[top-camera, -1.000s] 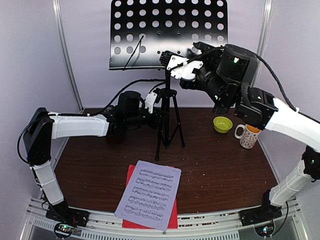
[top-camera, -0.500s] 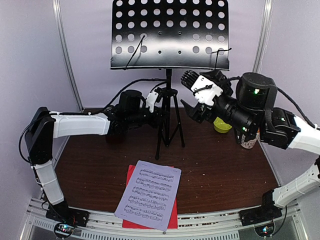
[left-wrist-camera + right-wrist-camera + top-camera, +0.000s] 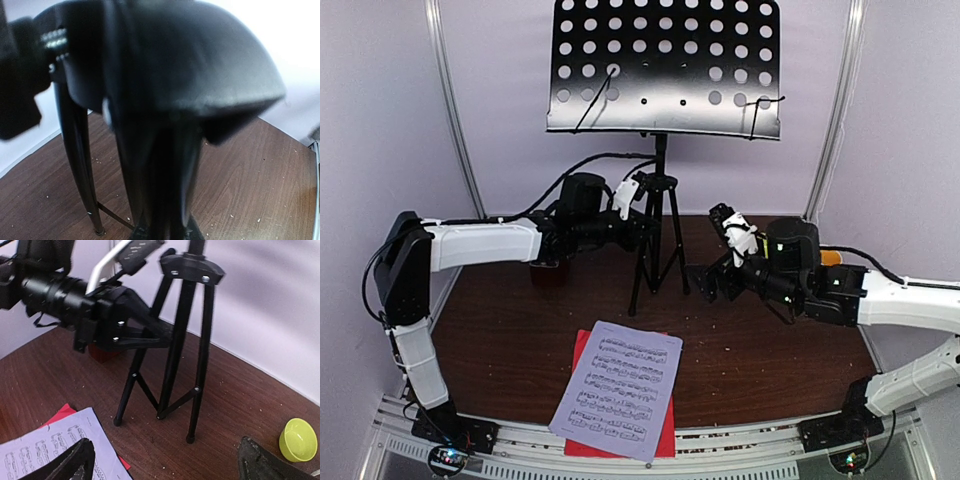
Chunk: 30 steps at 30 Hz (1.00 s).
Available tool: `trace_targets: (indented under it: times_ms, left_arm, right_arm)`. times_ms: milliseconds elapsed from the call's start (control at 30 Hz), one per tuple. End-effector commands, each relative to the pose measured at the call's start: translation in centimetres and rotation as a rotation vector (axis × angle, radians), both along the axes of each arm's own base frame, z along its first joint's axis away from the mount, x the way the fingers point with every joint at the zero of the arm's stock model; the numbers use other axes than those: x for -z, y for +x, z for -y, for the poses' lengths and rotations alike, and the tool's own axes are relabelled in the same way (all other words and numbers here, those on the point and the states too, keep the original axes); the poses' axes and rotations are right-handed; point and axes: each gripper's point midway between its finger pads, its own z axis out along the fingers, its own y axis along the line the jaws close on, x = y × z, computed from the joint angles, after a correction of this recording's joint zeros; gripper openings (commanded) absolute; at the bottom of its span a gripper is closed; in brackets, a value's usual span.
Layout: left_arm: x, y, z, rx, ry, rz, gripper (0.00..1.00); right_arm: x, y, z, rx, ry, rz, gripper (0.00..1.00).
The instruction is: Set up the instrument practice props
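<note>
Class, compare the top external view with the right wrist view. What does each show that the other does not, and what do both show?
Only the top external view shows the stand's perforated desk. Only the right wrist view shows the whole small green bowl on the table; the top view shows just a sliver of it. Both show the tripod legs, the left gripper closed on the stand, and the white music sheet lying over the red music sheet.
</note>
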Motion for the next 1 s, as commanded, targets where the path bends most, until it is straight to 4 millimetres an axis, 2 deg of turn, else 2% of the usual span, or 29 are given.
trace_targets:
  times_ms: [0,233,433,667,833,967]
  left_arm:
    - [0.2,0.4,0.0,0.061,0.006,-0.008,0.00]
    - [0.6,-0.1,0.0,0.130,0.063,0.045,0.00]
    - [0.6,-0.1,0.1,0.155,0.076,0.056,0.00]
    - [1.0,0.3,0.0,0.176,0.075,0.046,0.00]
    - [1.2,0.5,0.0,0.187,0.075,0.048,0.00]
    - [1.1,0.7,0.0,0.196,0.074,0.046,0.00]
  right_arm:
    - [-1.7,2.5,-0.2,-0.037,0.227,-0.084,1.00]
    - [0.7,7.2,-1.3,-0.092,0.152,-0.112,0.92]
    - [0.9,11.0,-2.3,-0.089,0.114,-0.083,0.85]
    - [1.3,14.1,-2.6,-0.095,0.077,-0.061,0.76]
    - [1.9,15.3,-3.7,-0.133,0.042,-0.063,0.69]
    - [2.6,15.9,-4.5,-0.154,0.025,-0.078,0.58]
